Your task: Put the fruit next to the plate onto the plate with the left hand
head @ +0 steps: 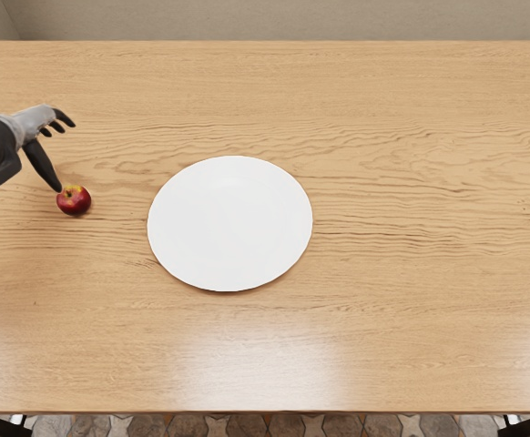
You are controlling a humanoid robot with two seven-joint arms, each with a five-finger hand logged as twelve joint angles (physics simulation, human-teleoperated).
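Apple point(74, 199) on the table point(411, 118), that is the first thing I notice: small and red with a yellowish patch on top. It sits at nine o'clock from the plate point(229, 223), near it but clearly apart, with a strip of wood grain showing between the two. It rests on the table itself, not on the plate.

The plate is round, flat and plain white, lying roughly at the middle of the table.

The left hand point(35, 132) comes in from the left edge on a dark grey forearm and hangs at about eleven o'clock from the apple. It is open and holds nothing. The dark-tipped fingers point(62, 116) are fanned out and loosely bent, pointing toward four o'clock. One long dark digit, which looks like the thumb point(43, 166), stretches toward five o'clock. Its tip ends right at the apple's upper left edge, though from where I stand I cannot say whether it actually touches the skin.
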